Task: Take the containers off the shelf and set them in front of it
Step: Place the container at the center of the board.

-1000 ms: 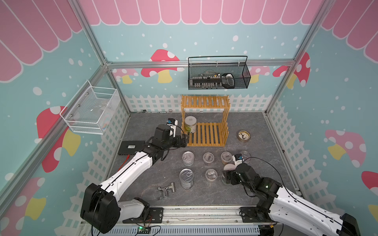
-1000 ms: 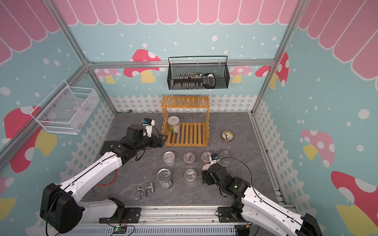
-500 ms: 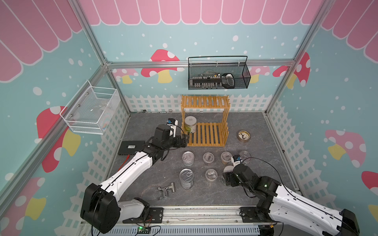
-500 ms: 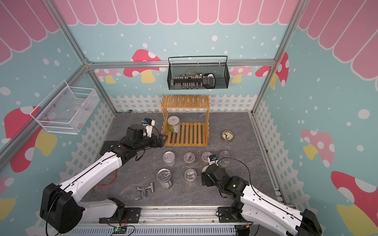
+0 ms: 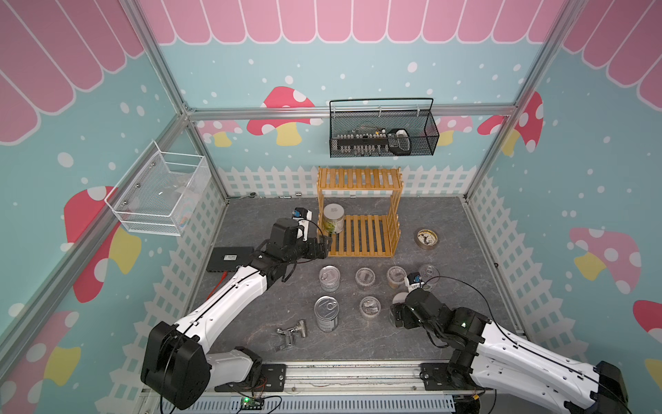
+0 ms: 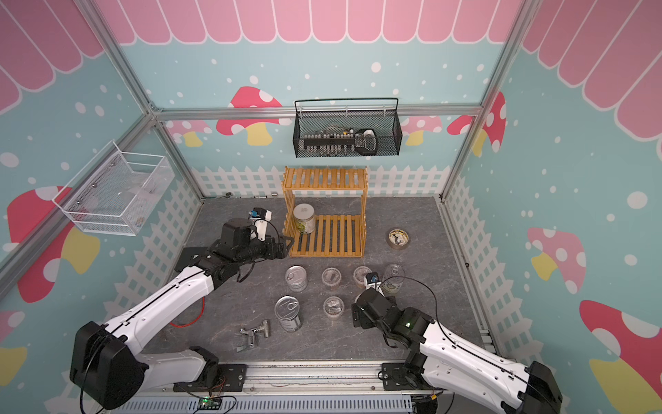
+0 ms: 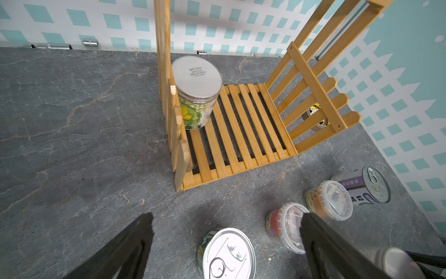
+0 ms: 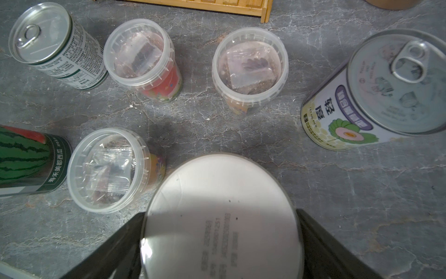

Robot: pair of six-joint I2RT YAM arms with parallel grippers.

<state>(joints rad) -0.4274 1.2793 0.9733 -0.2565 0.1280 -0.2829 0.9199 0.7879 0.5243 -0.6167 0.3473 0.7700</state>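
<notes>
Shelf [image 5: 361,240] stood at the back; by its left front corner hovered the left gripper [image 5: 326,246], fingers wide apart, empty. 1 white-lidded jar [image 5: 333,218] stood at the lower tier's left end. In front stood 3 tin cans [image 5: 329,277] and 3 clear jars [image 5: 364,276]. The right gripper [image 8: 220,215] flanked a 2nd white-lidded jar [image 8: 217,183]; clamped or loose, unclear.

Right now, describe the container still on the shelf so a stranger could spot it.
Find the bamboo shelf at the back fence. On its lower tier, at the end by the left gripper, stands a jar. White lid, green-yellow label, and the only container not on the table.
</notes>
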